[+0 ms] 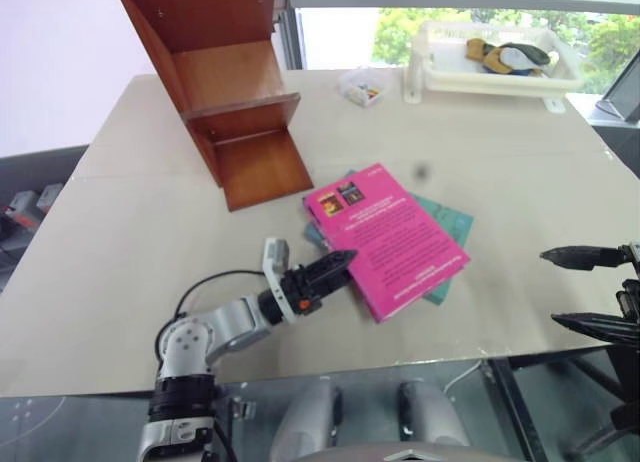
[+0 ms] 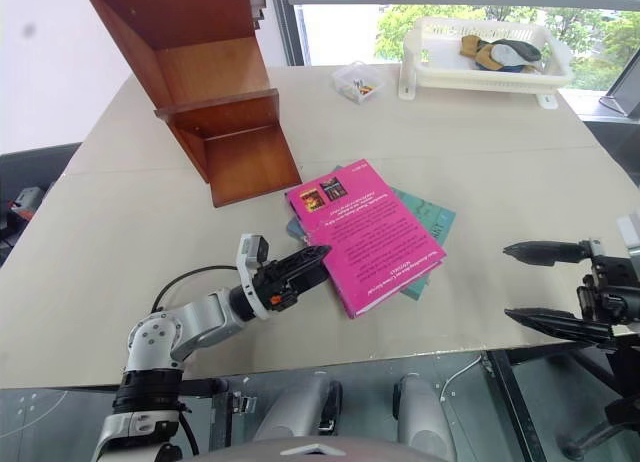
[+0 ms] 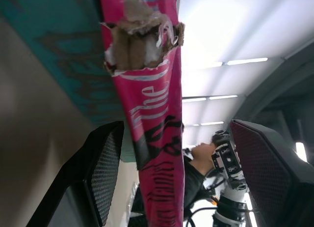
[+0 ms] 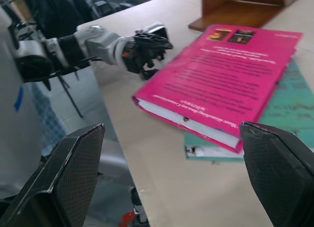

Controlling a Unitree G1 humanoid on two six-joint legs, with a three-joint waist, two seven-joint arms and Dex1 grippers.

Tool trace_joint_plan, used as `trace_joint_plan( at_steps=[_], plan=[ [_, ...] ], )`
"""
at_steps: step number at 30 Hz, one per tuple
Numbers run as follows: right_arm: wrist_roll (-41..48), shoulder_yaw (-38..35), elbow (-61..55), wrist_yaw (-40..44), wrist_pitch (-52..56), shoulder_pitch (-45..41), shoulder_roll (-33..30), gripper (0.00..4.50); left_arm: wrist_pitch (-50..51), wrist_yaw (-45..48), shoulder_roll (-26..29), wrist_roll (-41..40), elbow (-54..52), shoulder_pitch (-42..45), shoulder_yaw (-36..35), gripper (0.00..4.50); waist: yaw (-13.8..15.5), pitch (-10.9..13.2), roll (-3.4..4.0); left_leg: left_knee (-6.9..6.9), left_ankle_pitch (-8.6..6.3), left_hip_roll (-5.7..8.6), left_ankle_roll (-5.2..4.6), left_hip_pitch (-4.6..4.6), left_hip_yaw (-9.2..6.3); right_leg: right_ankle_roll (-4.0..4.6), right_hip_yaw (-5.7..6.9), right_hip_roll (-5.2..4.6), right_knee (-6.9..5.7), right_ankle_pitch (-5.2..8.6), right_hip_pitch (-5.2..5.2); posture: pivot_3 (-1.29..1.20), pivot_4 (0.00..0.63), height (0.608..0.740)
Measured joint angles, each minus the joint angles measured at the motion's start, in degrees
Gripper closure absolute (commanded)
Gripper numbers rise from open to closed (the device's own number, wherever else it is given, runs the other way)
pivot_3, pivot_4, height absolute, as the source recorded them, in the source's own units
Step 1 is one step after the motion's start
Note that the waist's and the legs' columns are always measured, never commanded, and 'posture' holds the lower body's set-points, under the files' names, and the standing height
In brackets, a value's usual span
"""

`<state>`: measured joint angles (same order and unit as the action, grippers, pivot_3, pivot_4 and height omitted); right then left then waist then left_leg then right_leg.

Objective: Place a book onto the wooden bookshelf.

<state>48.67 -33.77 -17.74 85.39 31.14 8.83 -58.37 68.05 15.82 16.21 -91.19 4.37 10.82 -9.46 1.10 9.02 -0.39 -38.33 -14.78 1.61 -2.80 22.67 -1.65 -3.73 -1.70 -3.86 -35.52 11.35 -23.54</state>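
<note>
The bright pink book point(image 1: 392, 239) lies flat near the middle of the table, on top of a teal-blue book point(image 1: 452, 220). My left gripper point(image 1: 338, 269) is at the pink book's near left edge. It is open, and in the left wrist view the book's spine point(image 3: 157, 114) stands between its two fingers point(image 3: 105, 163) with a gap on each side. The wooden bookshelf point(image 1: 240, 112) stands at the back left, tilted, with its open boards facing the books. My right gripper point(image 1: 550, 287) hovers open and empty over the table's right front edge, pointing toward the books point(image 4: 221, 84).
A white plastic rack point(image 1: 490, 70) holding a few items sits at the back right by the window. A small clear box point(image 1: 360, 86) lies beside it. The table edge point(image 1: 400, 357) runs just in front of the books. A person stands beyond the book in the left wrist view point(image 3: 196, 163).
</note>
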Motion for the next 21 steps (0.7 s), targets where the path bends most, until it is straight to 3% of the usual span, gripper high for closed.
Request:
trace_joint_plan(
  at_steps=[9,10,12,15,17,18,21],
  plan=[
    [0.3,0.0,-0.4,0.3,0.0,-0.6,-0.9,0.0,1.7,-0.2,-1.9,-0.1,1.6,1.6,0.0,0.74,0.1,0.0,-0.01,0.0,0.0,0.09,0.0,0.03,-0.04,0.0,0.02,-0.14,0.01,0.0,0.0,0.0,0.15,0.74],
    [0.2,0.0,-0.4,0.3,0.0,-0.6,-0.9,0.0,1.8,-0.3,-2.1,-0.1,1.9,1.8,-0.1,1.27,0.1,0.0,-0.01,0.0,0.0,0.1,0.0,0.03,-0.04,0.0,0.02,-0.15,0.01,0.0,0.0,0.0,0.15,0.74],
    [0.0,0.0,-0.4,0.3,0.0,-0.5,-0.9,0.0,1.9,-0.6,-2.3,-0.1,2.2,2.1,-0.1,1.92,0.1,0.0,-0.01,0.0,0.0,0.1,0.0,0.03,-0.05,0.0,0.03,-0.15,0.01,0.0,0.0,0.0,0.15,0.74],
    [-0.5,0.0,-0.4,0.3,-0.1,-0.1,-0.9,0.0,2.0,-1.1,-2.8,-0.1,2.5,2.2,-0.4,3.51,0.2,0.0,0.02,0.0,0.0,0.1,0.0,0.03,-0.05,0.0,0.03,-0.15,0.01,0.0,0.0,0.0,0.15,0.74],
    [-0.7,0.0,-0.4,0.3,-0.1,-0.1,-0.9,0.0,2.1,-2.0,-3.2,-0.7,2.7,2.2,-1.0,4.23,0.2,-0.1,0.06,0.0,0.0,0.1,0.0,0.03,-0.05,0.0,0.03,-0.16,0.01,0.0,0.0,0.0,0.15,0.74],
    [-0.7,0.0,-0.4,0.3,-0.1,-0.1,-0.9,0.0,2.1,-2.3,-3.4,-0.9,2.8,2.2,-1.2,4.44,0.2,-0.1,0.06,0.0,0.0,0.1,0.0,0.03,-0.06,0.0,0.03,-0.17,0.01,0.0,0.0,0.0,0.15,0.74],
    [-1.1,0.0,-0.4,0.3,-0.2,-0.1,-0.9,0.0,2.1,-3.3,-3.7,-2.0,3.1,2.2,-1.6,4.44,0.2,-0.1,0.09,0.0,0.0,0.1,0.0,0.03,-0.06,0.0,0.03,-0.17,0.01,0.01,0.0,0.0,0.15,0.74]
  ],
)
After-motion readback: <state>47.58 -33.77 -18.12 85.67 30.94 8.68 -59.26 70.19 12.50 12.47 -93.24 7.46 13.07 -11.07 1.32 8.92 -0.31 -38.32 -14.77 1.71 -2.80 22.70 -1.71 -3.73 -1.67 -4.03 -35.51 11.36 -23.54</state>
